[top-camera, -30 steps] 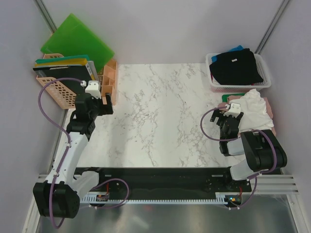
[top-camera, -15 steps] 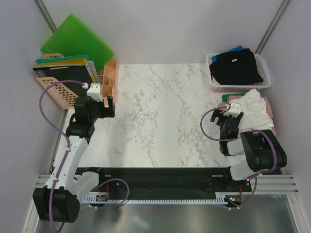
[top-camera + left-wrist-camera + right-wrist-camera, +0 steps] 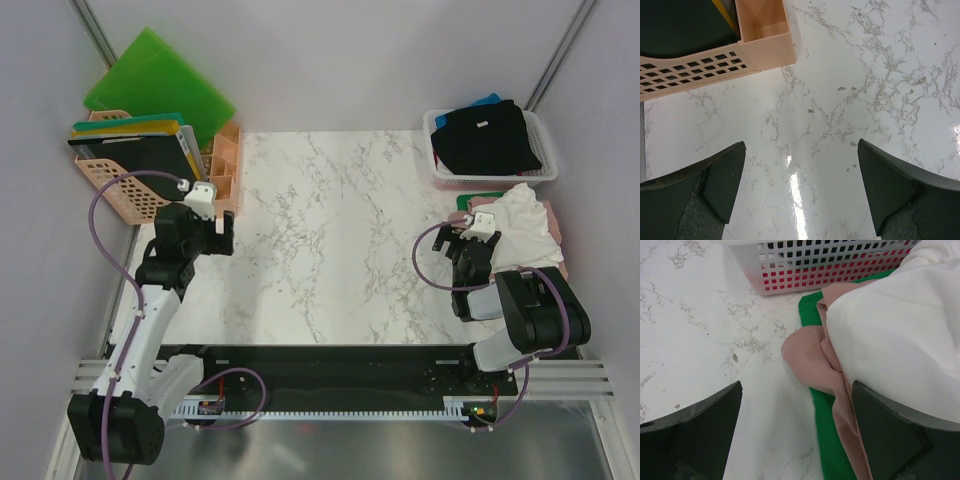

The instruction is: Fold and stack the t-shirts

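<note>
Pink t-shirt [image 3: 807, 357] just ahead of the right hand [image 3: 796, 387], white t-shirt [image 3: 900, 340] atop it.

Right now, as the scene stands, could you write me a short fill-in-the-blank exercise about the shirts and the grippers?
1. The top shirt in the basket is ____.
2. In the pile beside it, the middle shirt, under the white shirt, is ____.
3. The lowest shirt there is ____.
4. The left gripper and the right gripper are both ____.
Missing words: black; pink; green; open.
</note>
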Robot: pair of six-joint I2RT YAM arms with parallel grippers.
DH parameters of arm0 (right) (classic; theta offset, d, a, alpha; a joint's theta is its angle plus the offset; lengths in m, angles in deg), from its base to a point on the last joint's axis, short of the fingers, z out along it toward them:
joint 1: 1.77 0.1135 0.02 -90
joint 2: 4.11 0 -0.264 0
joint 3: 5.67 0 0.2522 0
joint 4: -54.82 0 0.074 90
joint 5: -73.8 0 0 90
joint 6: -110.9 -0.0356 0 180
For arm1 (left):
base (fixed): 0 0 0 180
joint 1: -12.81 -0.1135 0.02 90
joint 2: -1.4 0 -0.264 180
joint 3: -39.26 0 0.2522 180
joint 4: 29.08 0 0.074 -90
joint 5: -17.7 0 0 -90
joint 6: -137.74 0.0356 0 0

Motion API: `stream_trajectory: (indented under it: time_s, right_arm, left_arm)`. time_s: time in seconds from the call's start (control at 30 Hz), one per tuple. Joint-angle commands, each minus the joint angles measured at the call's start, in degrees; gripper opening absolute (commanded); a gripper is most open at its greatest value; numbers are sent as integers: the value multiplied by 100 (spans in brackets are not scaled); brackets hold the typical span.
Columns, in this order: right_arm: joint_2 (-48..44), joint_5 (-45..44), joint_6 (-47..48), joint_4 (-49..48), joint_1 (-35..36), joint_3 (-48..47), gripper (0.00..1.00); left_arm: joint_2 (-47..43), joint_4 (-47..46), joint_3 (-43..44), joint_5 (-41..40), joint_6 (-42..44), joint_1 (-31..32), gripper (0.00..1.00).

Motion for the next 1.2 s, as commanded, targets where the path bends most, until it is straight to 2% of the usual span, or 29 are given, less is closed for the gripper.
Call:
stream_trajectory:
  time_s: [0.0,0.2,0.5,0.8,0.9,0.97,1.17]
  right_arm:
    - [-25,-65,-86,-134,-16,-112,98]
    - [-25,-56,-86,-134,-16,-112,98]
    - [-25,-56,-78,-134,-25,-112,98]
    - [-43,-12,-86,-116,-25,-104,98]
    - [-16,276,62,-125,-25,-139,98]
    - [-34,1012,273,-81,-25,-156,98]
    - [-165,1147,274,-12,-25,-165,98]
  left_arm:
    - [-274,240,21,111,299,5,100]
    - [-398,170,-437,498,-8,5,100]
    - [227,73,-279,604,-448,5,100]
    - [-572,-542,-1088,1052,-333,5,100]
    - [-635,-569,-1001,1158,-412,5,100]
    - [-486,-577,-877,1228,-448,5,100]
    - [-511,-489,-824,1184,-413,5,100]
